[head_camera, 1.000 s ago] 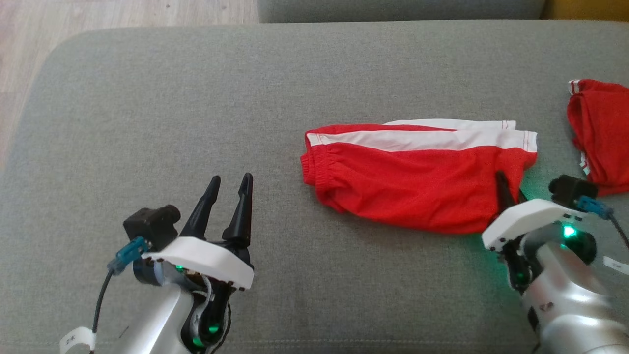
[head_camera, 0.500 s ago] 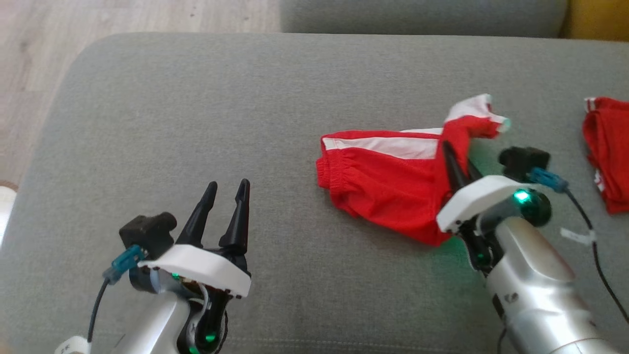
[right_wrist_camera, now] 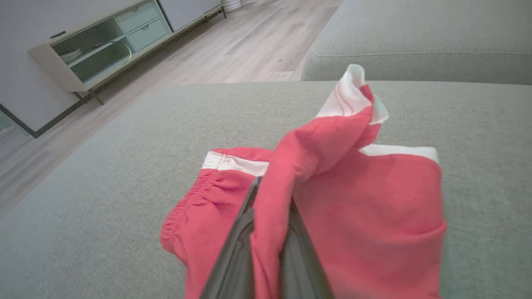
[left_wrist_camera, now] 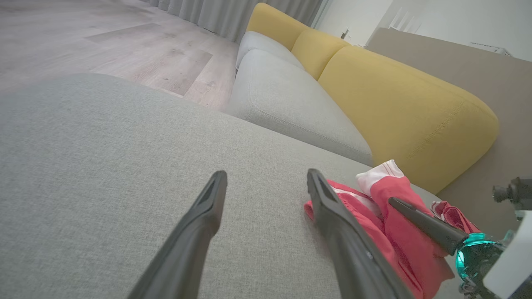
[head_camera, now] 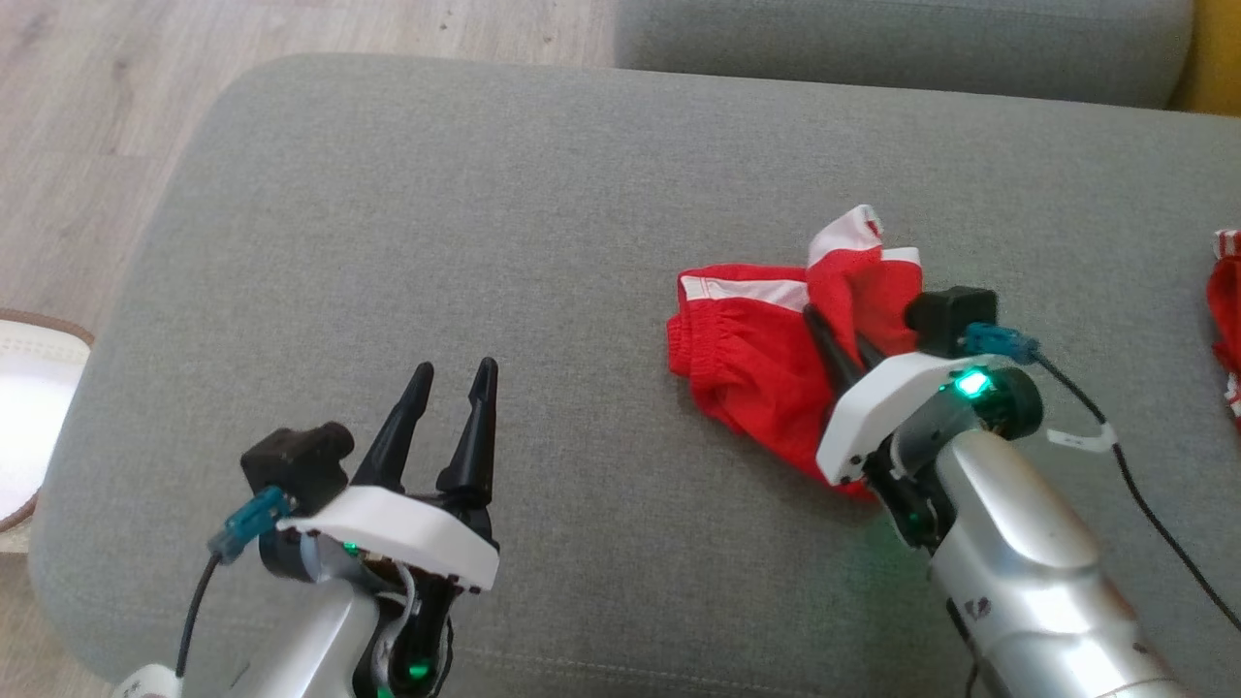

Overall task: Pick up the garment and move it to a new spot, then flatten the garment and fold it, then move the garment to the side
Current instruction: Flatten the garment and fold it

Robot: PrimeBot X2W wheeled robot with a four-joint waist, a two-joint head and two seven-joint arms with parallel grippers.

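Observation:
The garment (head_camera: 747,359) is a pair of red shorts with white side stripes, lying on the grey sofa cushion (head_camera: 485,213) right of centre. My right gripper (head_camera: 834,334) is shut on the leg end of the shorts, which is pinched up and doubled leftward over the rest, with a white hem corner sticking up. In the right wrist view the red fabric (right_wrist_camera: 374,199) drapes over the shut fingers (right_wrist_camera: 245,224). My left gripper (head_camera: 456,366) hovers open above bare cushion at the lower left, well apart from the garment (left_wrist_camera: 395,224); nothing is between its fingers (left_wrist_camera: 203,220).
Another red garment (head_camera: 1226,320) lies at the cushion's right edge. A round white object (head_camera: 29,417) sits on the wooden floor to the left. A second grey cushion (head_camera: 902,39) lies behind, and a yellow sofa back (left_wrist_camera: 395,95) beyond it.
My right gripper has lifted the garment's leg end and carried it left over the waistband half, bunching the shorts. The head camera has shifted. The left gripper stays open in place.

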